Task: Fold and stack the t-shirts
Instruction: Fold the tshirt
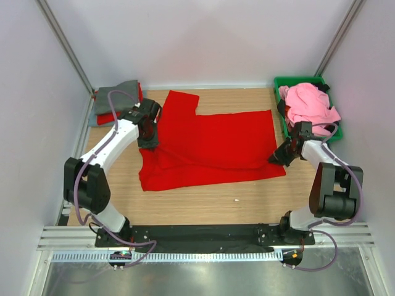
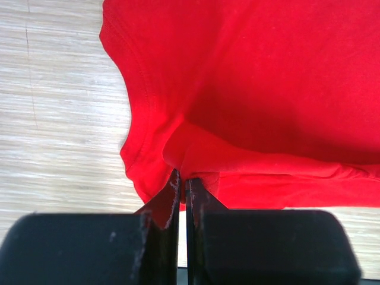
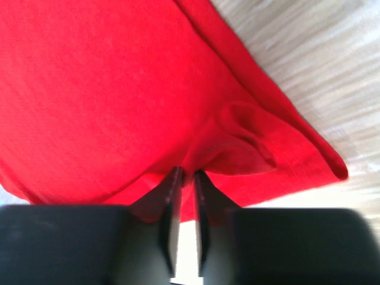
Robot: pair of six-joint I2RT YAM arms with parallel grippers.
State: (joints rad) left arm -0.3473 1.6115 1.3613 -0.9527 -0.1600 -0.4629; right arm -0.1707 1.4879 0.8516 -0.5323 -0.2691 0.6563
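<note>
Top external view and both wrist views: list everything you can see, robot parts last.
large red t-shirt: one, bright red, spread over the middle of the table
folded shirts: one stack, grey on top with red beneath, far left corner
pink t-shirt: one, pink, heaped in the bin
dark cloth: count unclear, dark, in the bin beside the pink one
green bin: one, green, far right corner
white speck: one, white, on bare wood near the front
table: one, light wood
left gripper: black, shut on the red shirt's left edge
right gripper: black, at the shirt's right edge, jaws slightly apart, grip unclear
</note>
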